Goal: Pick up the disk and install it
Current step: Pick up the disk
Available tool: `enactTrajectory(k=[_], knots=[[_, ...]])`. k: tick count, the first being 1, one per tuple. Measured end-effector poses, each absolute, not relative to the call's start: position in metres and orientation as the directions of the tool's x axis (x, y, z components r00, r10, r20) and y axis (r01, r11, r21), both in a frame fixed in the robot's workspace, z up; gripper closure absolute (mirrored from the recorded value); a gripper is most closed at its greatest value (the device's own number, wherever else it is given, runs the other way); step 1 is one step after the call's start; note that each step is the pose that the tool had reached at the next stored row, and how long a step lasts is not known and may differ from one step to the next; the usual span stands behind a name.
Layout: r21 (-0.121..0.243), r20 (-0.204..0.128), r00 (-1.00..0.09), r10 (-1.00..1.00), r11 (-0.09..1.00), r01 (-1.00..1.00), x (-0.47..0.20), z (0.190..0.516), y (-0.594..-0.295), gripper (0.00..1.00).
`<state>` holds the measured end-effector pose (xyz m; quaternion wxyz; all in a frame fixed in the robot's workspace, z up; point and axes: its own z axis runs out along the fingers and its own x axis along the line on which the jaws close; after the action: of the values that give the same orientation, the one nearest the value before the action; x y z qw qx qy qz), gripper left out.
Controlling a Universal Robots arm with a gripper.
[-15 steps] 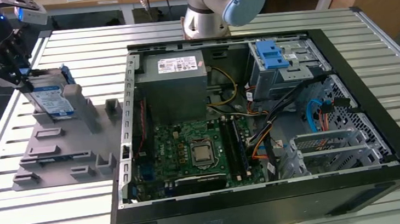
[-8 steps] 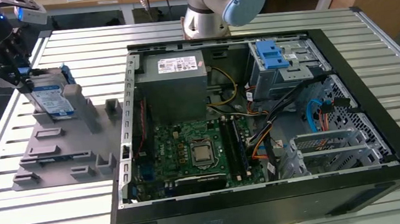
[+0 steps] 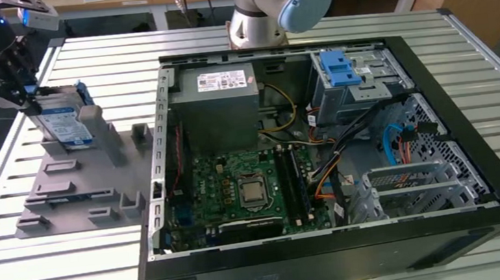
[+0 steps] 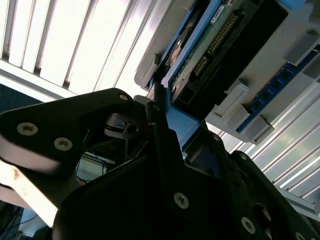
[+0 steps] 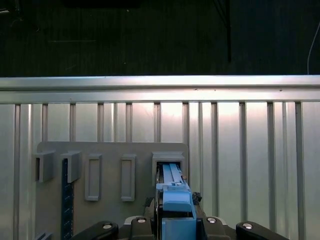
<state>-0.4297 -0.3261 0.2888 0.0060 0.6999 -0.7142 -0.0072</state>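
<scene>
The disk [image 3: 62,124], silver with a blue-and-white label and a blue carrier, stands on edge in a slot of the grey holder plate [image 3: 71,191] at the exterior view's left. My gripper [image 3: 17,90] is at the disk's upper far end, with its black fingers closed against the blue carrier. In the second wrist view the disk [image 4: 212,42] shows its green circuit-board side, and the gripper [image 4: 169,112] clamps the carrier's edge. In the first wrist view the blue carrier [image 5: 175,205] sits between the gripper [image 5: 175,197] parts, above a slot of the holder plate [image 5: 110,150].
An open black computer case [image 3: 472,160] lies at the exterior view's right. Inside it are a grey metal box with a white sticker [image 3: 218,91], a blue latch [image 3: 339,69] on the drive bay, a motherboard [image 3: 236,189] and cables. The arm's base [image 3: 261,15] stands behind the case. The table [image 3: 61,275] is slatted metal.
</scene>
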Motion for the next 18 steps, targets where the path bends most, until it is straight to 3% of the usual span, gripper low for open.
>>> enactTrajectory(k=[18], knots=[[0.019, 0.002, -0.020, -1.000, 0.020, -1.000, -0.4297, 0.2926, -0.3261, 0.64]])
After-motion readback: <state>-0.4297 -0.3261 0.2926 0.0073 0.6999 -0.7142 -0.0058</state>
